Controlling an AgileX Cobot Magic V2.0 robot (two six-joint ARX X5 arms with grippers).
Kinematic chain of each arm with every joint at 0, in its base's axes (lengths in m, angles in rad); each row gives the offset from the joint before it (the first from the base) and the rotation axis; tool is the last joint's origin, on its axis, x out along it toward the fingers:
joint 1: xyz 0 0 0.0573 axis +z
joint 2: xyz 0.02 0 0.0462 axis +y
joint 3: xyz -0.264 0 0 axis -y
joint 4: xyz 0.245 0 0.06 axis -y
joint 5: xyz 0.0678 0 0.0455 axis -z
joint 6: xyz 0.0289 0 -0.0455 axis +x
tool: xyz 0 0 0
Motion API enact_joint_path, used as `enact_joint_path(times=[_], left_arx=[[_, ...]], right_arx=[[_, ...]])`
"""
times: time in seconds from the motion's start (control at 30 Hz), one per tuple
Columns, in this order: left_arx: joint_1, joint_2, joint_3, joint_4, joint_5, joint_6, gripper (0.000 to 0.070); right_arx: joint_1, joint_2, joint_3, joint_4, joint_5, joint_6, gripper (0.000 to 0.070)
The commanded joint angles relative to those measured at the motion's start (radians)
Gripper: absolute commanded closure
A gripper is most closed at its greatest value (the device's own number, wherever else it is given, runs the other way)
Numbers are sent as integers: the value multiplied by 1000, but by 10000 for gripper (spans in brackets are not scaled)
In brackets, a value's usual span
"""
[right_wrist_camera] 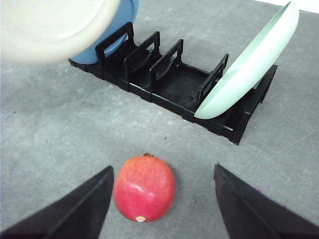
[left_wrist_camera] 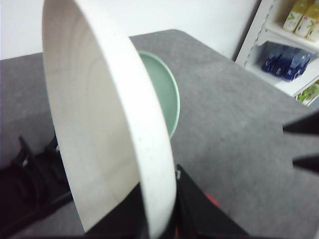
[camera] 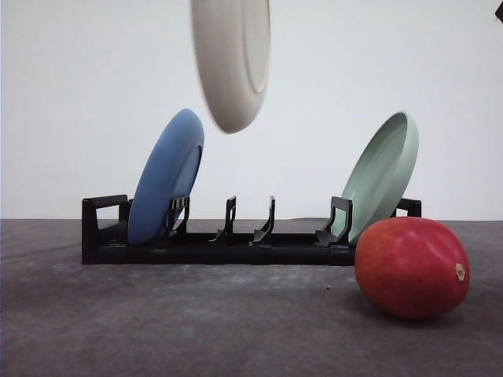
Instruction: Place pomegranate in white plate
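Observation:
The white plate (camera: 232,59) hangs on edge high above the rack, left of centre in the front view. In the left wrist view my left gripper (left_wrist_camera: 159,221) is shut on the rim of the white plate (left_wrist_camera: 99,129). The red pomegranate (camera: 413,267) lies on the grey table, front right, just before the rack's right end. In the right wrist view my right gripper (right_wrist_camera: 163,169) stands open above the table, its two black fingers either side of the pomegranate (right_wrist_camera: 144,188) and apart from it. A pale edge of the white plate (right_wrist_camera: 50,25) shows there too.
A black slotted rack (camera: 212,243) crosses the table's middle. A blue plate (camera: 165,177) leans in its left end and a pale green plate (camera: 385,173) in its right end, with vacant slots between. A shelf with bottles (left_wrist_camera: 294,40) stands beyond the table's edge.

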Motion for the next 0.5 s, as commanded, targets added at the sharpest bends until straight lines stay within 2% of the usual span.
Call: enact_joint_path(times=[0.0, 0.23, 0.37, 0.47], left_arx=[[-34, -27, -28, 15, -42, -4, 690], [-133, -173, -209, 37, -123, 24, 690], [-159, -200, -244, -43, -136, 122, 690], [-173, -187, -244, -105, -171, 235, 690]], right_arx=[[5, 3, 16, 10, -3, 11, 291], [5, 3, 16, 10, -3, 11, 291], [5, 3, 16, 10, -3, 11, 291], [5, 3, 16, 10, -3, 11, 291]])
